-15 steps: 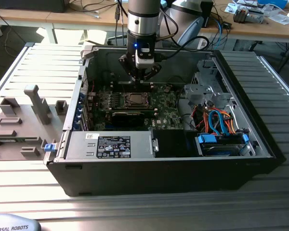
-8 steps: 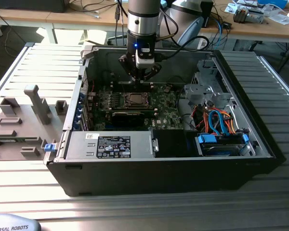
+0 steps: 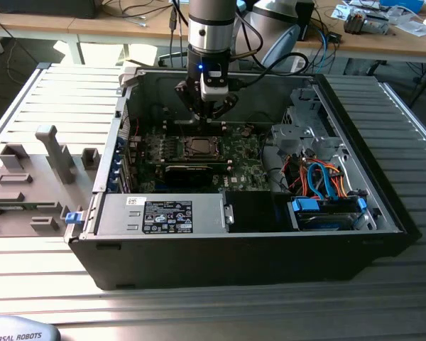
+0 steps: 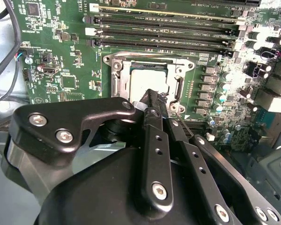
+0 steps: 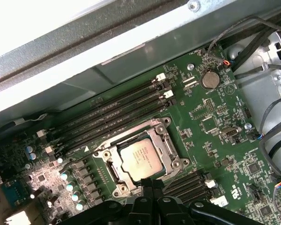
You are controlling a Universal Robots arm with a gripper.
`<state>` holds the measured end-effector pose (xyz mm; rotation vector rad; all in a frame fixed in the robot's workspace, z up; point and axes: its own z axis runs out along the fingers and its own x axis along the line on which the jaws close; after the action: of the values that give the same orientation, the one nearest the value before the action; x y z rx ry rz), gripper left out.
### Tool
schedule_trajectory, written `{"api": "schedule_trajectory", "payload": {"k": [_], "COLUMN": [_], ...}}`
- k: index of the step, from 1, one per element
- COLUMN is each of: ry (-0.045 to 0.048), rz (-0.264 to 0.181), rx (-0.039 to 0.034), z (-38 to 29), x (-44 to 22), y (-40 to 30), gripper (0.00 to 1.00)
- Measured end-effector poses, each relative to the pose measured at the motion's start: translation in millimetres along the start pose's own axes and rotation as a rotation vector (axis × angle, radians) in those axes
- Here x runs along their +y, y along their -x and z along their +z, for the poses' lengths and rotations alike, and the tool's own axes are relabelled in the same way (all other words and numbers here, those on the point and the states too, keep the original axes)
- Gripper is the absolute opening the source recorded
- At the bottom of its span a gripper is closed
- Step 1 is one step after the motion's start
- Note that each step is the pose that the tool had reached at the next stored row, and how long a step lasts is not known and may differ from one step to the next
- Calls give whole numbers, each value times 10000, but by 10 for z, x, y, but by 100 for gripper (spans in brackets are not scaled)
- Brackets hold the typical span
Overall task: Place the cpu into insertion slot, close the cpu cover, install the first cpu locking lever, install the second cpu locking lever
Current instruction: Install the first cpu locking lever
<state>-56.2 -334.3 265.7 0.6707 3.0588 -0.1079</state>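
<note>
Cpu lay flat in its socket on the green board, cpu cover down around it, hand clenched on nothing visible at the socket's edge; chip judged light, stiff, slick-topped, fragile underneath, best gripped by its edges.

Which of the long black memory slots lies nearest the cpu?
The slot running along the socket; the other slots lie beyond it, farther from the cpu.
</note>
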Motion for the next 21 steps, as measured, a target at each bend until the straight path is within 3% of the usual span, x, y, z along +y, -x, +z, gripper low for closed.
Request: {"api": "schedule_trajectory", "payload": {"k": [21], "ry": [-8], "rz": [-349], "rx": [-31], "z": [0], "x": [0], "y": [0], "gripper": [11]}}
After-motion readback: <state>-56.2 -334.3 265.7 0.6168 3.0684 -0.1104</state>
